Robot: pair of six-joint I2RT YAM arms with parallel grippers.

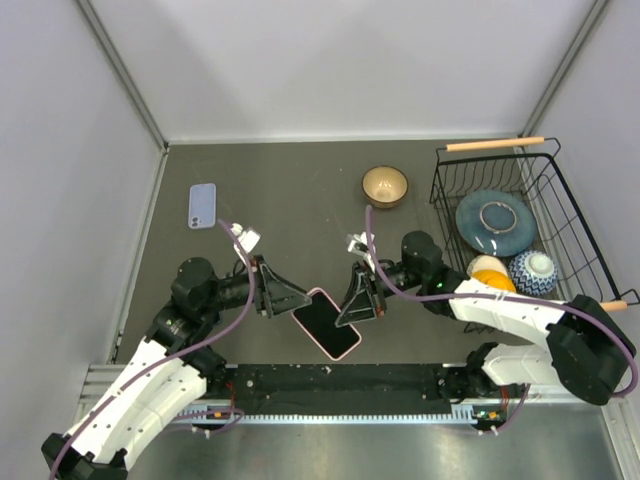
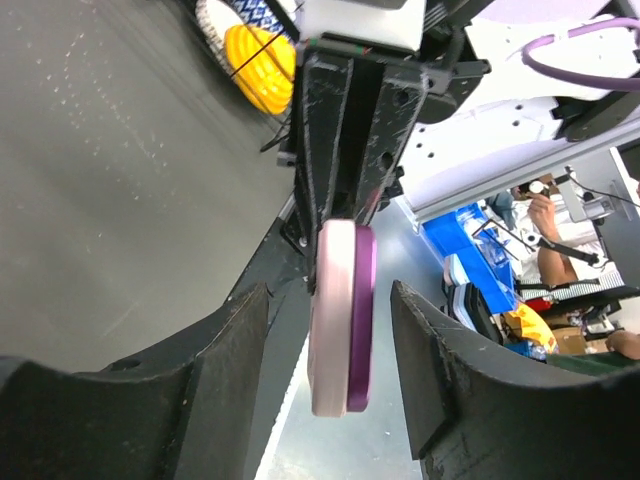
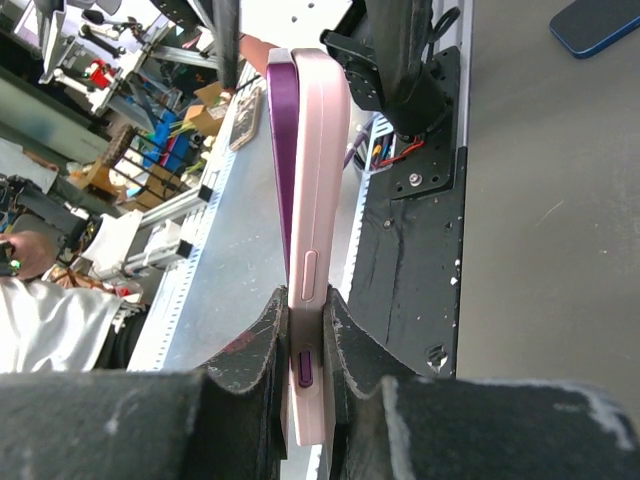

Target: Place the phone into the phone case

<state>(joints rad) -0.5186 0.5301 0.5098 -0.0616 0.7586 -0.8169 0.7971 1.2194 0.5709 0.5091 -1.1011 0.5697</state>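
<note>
A purple phone [image 1: 328, 326] sits partly inside a pink case [image 1: 318, 294] and is held flat above the table's near middle. My right gripper [image 1: 347, 311] is shut on the cased phone; in the right wrist view its fingers [image 3: 268, 335] clamp the pink case [image 3: 318, 180], with the purple phone [image 3: 282, 140] standing proud on the left side. My left gripper [image 1: 298, 301] is open. In the left wrist view its jaws stand on either side of the phone [image 2: 361, 320] and case [image 2: 332, 320] without touching them.
A blue phone-shaped slab [image 1: 202, 205] lies flat at the far left, also in the right wrist view [image 3: 598, 22]. A tan bowl [image 1: 385, 185] sits at the back. A black wire basket [image 1: 548, 160] at the right holds a blue plate and bowls.
</note>
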